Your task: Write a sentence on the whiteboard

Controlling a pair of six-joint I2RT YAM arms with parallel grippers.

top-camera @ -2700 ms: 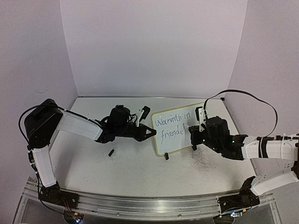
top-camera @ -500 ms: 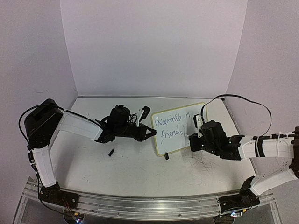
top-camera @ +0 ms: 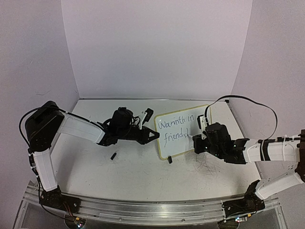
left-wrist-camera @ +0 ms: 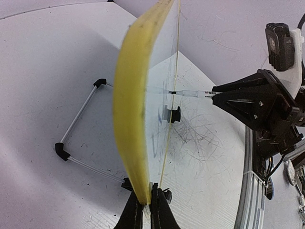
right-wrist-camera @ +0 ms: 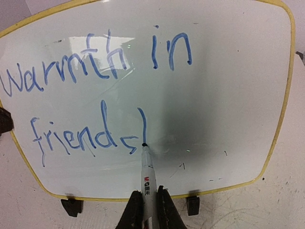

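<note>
Two grips matter here. Your left gripper (left-wrist-camera: 147, 205) is pinched tight on the pale-yellow frame edge of the small white rounded-corner whiteboard (right-wrist-camera: 228, 95), which stands tilted on the scuffed grey tabletop (top-camera: 143, 167) between the arms. Your right gripper (right-wrist-camera: 147, 202) is clamped on a slim white marker pen (right-wrist-camera: 147, 179), whose tip touches the board just after the blue handwritten sentence (right-wrist-camera: 103, 119). Judge the board light, thin and slick-faced. Hold it by the frame only and press gently, or it may pivot.
</note>
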